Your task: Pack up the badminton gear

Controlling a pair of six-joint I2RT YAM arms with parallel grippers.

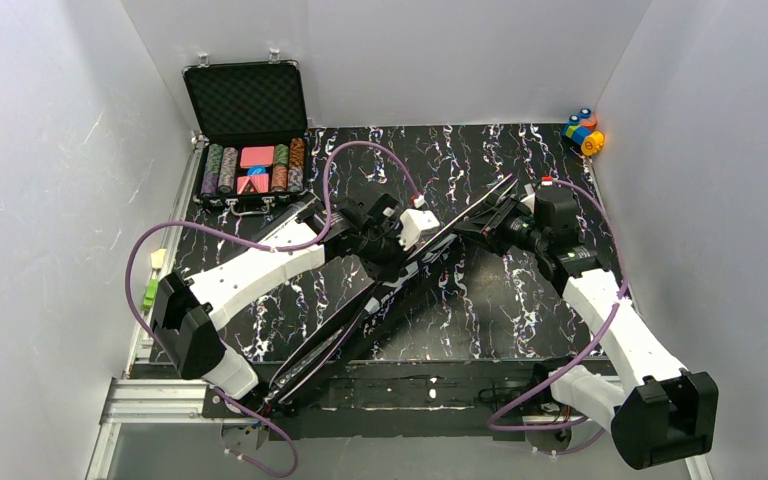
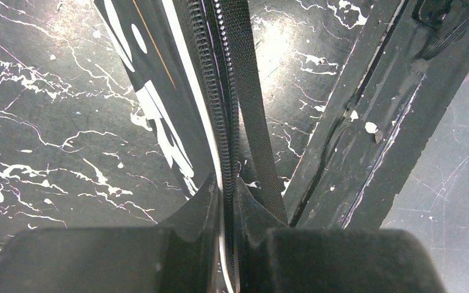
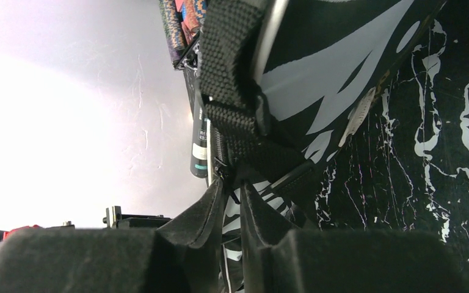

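Observation:
The black racket-shaped bag (image 1: 360, 310) of the badminton gear lies diagonally across the marbled table, its white lettering (image 2: 152, 91) facing up. My left gripper (image 2: 227, 186) is shut on the bag's zipper edge near its middle, at the left gripper (image 1: 403, 245) in the top view. My right gripper (image 3: 232, 186) sits at the bag's far end (image 1: 480, 222), beside a woven strap (image 3: 232, 67). Its fingers stand slightly apart, with the zipper slider at their tips. A dark tube with a teal label (image 3: 199, 146) shows along the bag's edge.
An open black case of poker chips (image 1: 250, 150) stands at the back left. Colourful toy blocks (image 1: 584, 130) sit in the back right corner. White walls close in three sides, and purple cables (image 1: 360, 150) loop over the table.

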